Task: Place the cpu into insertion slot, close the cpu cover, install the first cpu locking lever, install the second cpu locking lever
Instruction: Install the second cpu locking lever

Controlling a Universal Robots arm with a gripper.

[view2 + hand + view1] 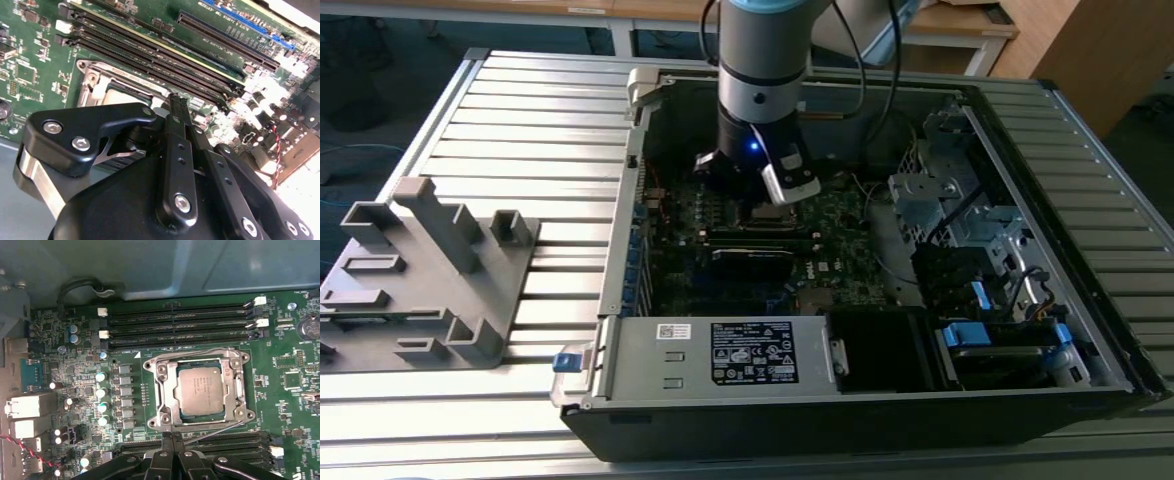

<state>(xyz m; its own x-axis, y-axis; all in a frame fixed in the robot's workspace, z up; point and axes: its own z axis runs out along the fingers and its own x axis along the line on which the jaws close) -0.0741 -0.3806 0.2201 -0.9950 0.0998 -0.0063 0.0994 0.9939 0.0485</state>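
Observation:
The cpu (200, 390), a dull silver square chip, lies flat in the insertion slot (151, 363) on the green motherboard. The cpu cover (167, 392), a shiny metal frame, lies down around the chip. One thin wire locking lever (190, 350) runs along one side of the socket. The other lever (220, 426) runs along the opposite side. My gripper (172, 437) is shut, its black fingertips together right at that second lever's side of the socket. The socket rim (95, 82) shows just beyond the gripper (178, 102). In the exterior view the gripper (750, 205) is low inside the open computer case (620, 300).
Black memory slots (180, 322) flank the socket on both sides. A long black card slot (225, 40) lies farther off. A power supply box (720, 352) and drive cage (947, 195) crowd the case. A grey fixture (420, 285) stands on the slatted table at the exterior view's left.

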